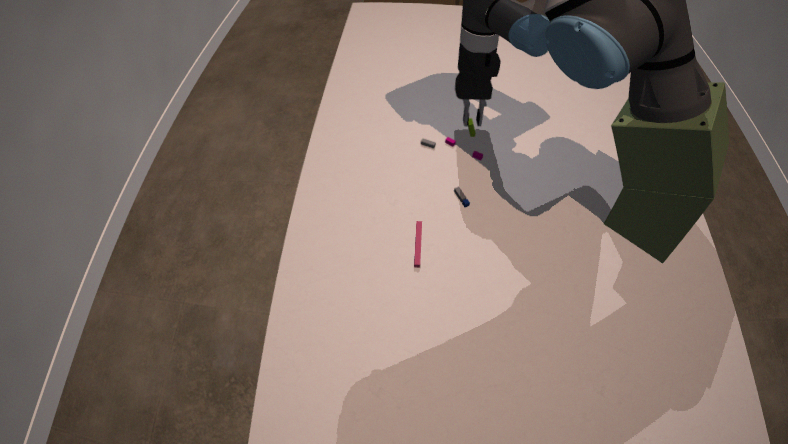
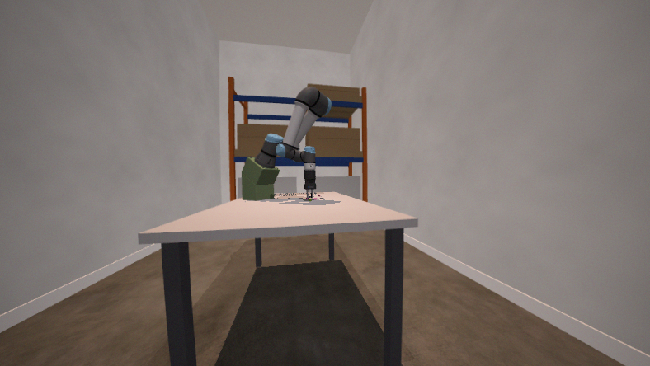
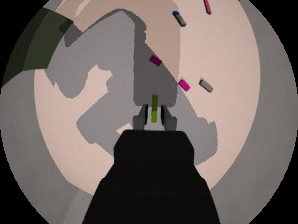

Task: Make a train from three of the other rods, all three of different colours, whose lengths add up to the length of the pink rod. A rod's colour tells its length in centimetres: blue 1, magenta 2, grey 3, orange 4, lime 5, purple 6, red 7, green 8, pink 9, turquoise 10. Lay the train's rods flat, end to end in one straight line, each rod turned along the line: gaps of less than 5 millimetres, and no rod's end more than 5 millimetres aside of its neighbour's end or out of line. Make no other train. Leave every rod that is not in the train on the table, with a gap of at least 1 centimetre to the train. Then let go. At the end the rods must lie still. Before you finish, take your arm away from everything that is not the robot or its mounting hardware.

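Note:
The lime rod (image 1: 471, 127) (image 3: 154, 108) lies flat on the table, in the arm's shadow. My gripper (image 1: 473, 120) (image 3: 154, 110) (image 2: 310, 196) is down at the table with one finger on each side of the lime rod; the fingers stand partly open and do not press on it. A short grey rod (image 1: 459, 193) and the blue rod (image 1: 466, 202) lie end to end nearer the front, seen together in the wrist view (image 3: 178, 18). The pink rod (image 1: 417, 243) (image 3: 206, 4) lies alone further forward.
Two magenta rods (image 1: 450, 141) (image 1: 477, 155) (image 3: 184, 86) (image 3: 156, 60) and a second grey rod (image 1: 427, 143) (image 3: 206, 84) lie close to the gripper. The arm's green base (image 1: 667, 165) stands at the right. The table's edges are far from the rods.

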`<action>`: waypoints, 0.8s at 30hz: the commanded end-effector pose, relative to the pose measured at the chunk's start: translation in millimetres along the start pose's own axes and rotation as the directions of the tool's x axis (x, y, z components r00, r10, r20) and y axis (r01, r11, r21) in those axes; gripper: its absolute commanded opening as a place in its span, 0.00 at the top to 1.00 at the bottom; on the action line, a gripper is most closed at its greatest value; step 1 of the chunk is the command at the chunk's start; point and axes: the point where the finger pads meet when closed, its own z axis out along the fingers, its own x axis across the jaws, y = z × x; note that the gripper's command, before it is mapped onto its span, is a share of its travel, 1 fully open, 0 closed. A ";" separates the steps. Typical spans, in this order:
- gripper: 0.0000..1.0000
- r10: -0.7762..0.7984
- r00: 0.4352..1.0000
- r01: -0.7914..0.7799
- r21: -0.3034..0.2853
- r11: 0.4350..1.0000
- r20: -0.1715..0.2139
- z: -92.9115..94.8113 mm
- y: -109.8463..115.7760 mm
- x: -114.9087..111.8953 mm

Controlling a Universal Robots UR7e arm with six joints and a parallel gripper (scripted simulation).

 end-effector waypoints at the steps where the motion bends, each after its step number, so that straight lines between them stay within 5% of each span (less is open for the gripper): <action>1: 0.46 0.000 1.000 0.000 -0.001 1.000 -0.001 -0.2 0.2 0.2; 24: 0.46 0.000 1.000 0.000 -0.001 1.000 -0.001 9.2 0.2 0.2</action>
